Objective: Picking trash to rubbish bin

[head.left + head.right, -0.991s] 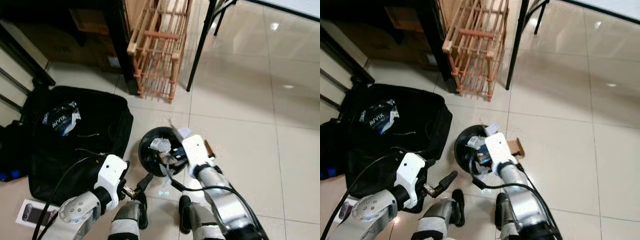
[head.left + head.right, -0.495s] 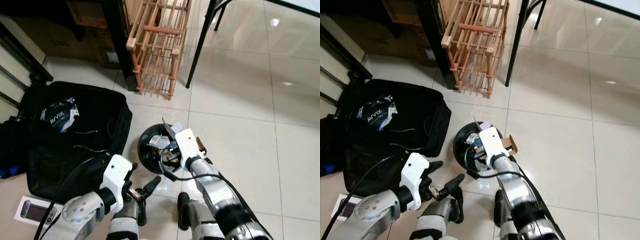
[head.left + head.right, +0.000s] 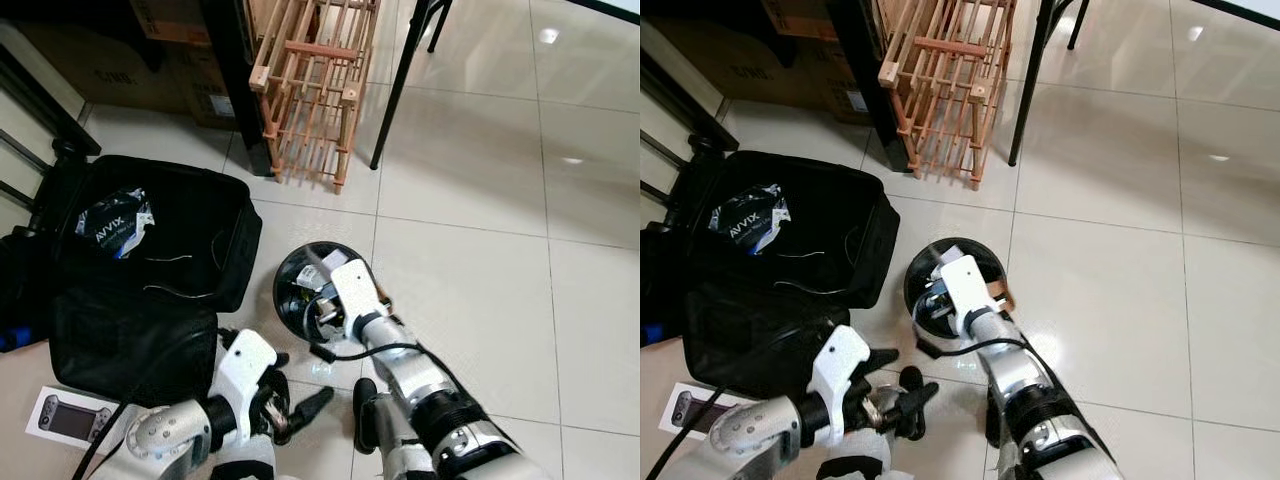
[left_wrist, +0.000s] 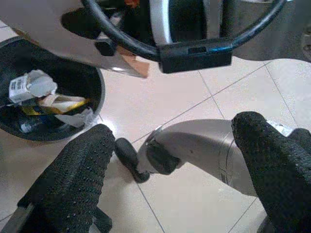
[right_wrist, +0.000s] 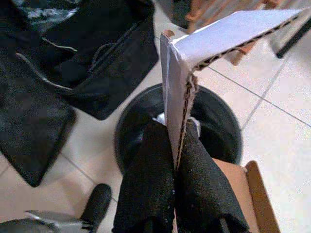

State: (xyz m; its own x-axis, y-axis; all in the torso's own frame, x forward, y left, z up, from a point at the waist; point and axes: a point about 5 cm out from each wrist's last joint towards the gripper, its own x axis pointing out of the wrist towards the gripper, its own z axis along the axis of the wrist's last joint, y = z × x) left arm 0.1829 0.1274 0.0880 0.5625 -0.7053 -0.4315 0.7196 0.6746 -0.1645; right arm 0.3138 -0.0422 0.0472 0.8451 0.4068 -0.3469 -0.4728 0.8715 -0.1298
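Right gripper (image 5: 176, 170): clamped on cardboard piece (image 5: 204, 53), directly above rubbish bin (image 5: 129, 126)
Left gripper (image 4: 175, 160): fingers apart, high over floor (image 3: 470, 260) beside bin

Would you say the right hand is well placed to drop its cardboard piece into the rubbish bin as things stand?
Probably yes: the right hand holds the cardboard piece directly over the open rubbish bin, with nothing between them.

One bin (image 3: 296, 290), one cardboard piece (image 5: 214, 36), two tools (image 5: 176, 194) (image 4: 170, 160).
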